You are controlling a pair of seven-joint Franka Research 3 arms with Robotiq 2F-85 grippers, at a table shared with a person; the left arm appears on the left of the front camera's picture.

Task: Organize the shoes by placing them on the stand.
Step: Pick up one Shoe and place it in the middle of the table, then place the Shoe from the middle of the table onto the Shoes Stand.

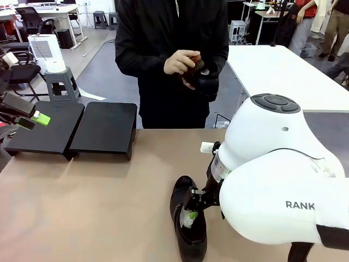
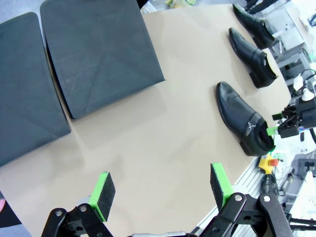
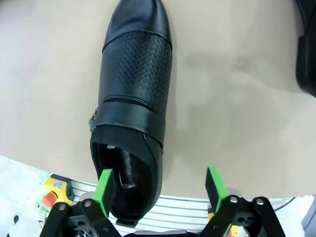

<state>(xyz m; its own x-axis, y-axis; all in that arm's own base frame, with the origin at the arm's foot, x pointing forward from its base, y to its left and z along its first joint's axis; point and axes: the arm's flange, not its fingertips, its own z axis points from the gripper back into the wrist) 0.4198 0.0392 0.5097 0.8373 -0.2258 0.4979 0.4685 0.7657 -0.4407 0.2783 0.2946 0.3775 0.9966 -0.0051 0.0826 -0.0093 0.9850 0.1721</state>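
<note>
now the right gripper [image 3: 159,184] is gaping astride the side wall of the shoe [image 3: 133,84], probably needing a square, deep pinch; the left gripper [image 2: 162,188] is hanging open.

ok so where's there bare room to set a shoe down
Both sections of the stand are bare on top. The table between the stand and the nearest shoe is free too. It's crowded toward the robot's right: the right gripper hangs open over that shoe, with two more shoes beside it.

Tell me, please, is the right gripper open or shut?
Open: the right gripper's pads stand wide apart, one inside the shoe's opening, the other clear of it.
</note>
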